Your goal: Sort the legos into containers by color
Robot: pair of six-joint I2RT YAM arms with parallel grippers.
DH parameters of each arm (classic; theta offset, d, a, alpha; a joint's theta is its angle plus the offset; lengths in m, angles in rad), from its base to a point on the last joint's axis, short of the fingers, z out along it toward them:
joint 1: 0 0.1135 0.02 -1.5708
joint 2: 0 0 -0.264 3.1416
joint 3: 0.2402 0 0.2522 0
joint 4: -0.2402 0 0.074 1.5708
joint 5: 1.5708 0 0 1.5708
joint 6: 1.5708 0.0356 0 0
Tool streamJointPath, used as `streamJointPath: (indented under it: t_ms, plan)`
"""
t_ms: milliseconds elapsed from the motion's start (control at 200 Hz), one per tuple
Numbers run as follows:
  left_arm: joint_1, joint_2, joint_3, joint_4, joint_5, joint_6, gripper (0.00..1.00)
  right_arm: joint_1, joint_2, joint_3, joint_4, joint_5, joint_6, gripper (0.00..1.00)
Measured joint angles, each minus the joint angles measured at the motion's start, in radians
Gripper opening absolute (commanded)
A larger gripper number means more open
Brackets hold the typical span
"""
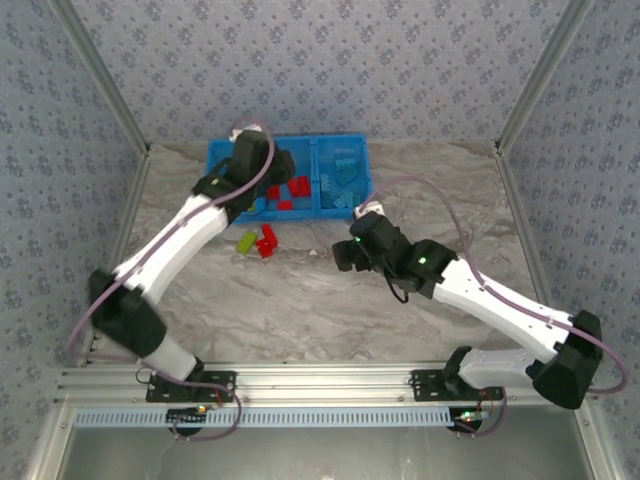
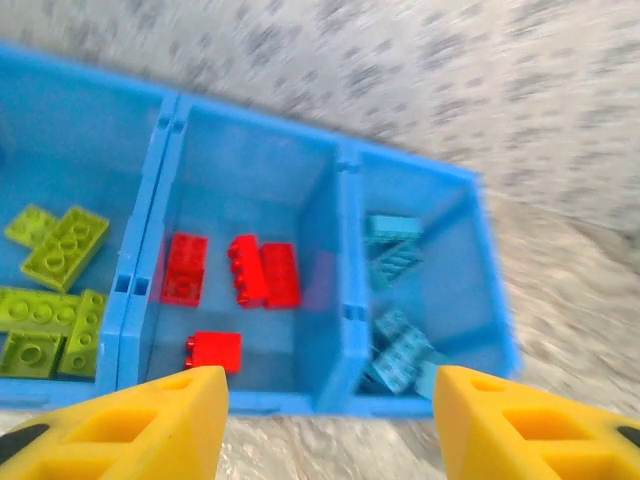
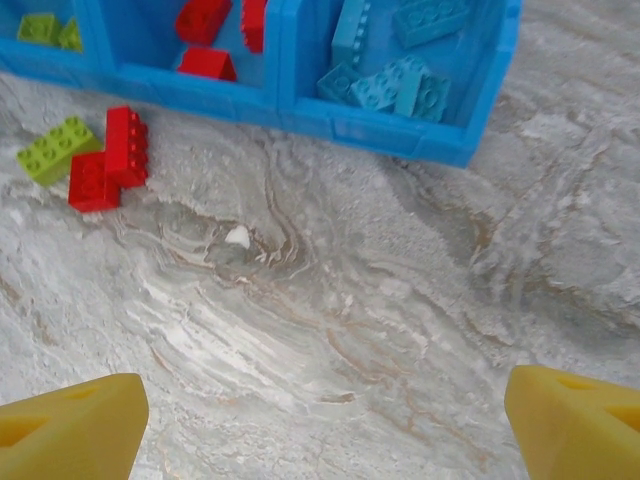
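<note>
The blue bin (image 2: 250, 402) has three compartments: lime green legos (image 2: 60, 245) lie in the left one, red legos (image 2: 265, 272) in the middle one, light blue legos (image 2: 395, 345) in the right one. My left gripper (image 2: 330, 430) hovers over the bin's near wall, open, with nothing between its yellow fingers (image 2: 150, 425). On the table in front of the bin lie a loose green lego (image 3: 60, 150) and two red legos (image 3: 108, 160), touching each other. My right gripper (image 3: 325, 430) is open wide over bare table to their right, holding nothing.
In the top view the bin (image 1: 330, 140) stands at the back of the marbled table, with the left gripper (image 1: 250, 175) above its left half. The right gripper (image 1: 345, 255) is mid-table. The loose legos (image 1: 258, 241) lie between the arms. Patterned walls enclose the table.
</note>
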Motion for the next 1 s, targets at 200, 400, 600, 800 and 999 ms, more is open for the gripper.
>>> streamJointPath:
  t_ms: [200,400,600,800,999]
  plan:
    - [-0.062,-0.473,-0.228,-0.063,0.024,0.187,0.56,0.085,0.243,0.096,0.074,-0.025,-0.003,0.94]
    - [-0.061,-0.747,-0.343,-0.245,0.019,0.321,0.58,0.141,0.525,0.257,0.206,-0.095,-0.018,0.8]
    - [-0.057,-0.813,-0.409,-0.349,-0.069,0.365,0.66,0.142,0.771,0.417,0.27,-0.132,-0.015,0.71]
    - [-0.056,-0.791,-0.463,-0.367,-0.098,0.372,0.78,0.136,0.961,0.584,0.266,-0.135,-0.003,0.69]
    - [-0.051,-0.789,-0.485,-0.365,-0.101,0.373,0.86,0.115,1.048,0.661,0.25,-0.132,0.02,0.67]
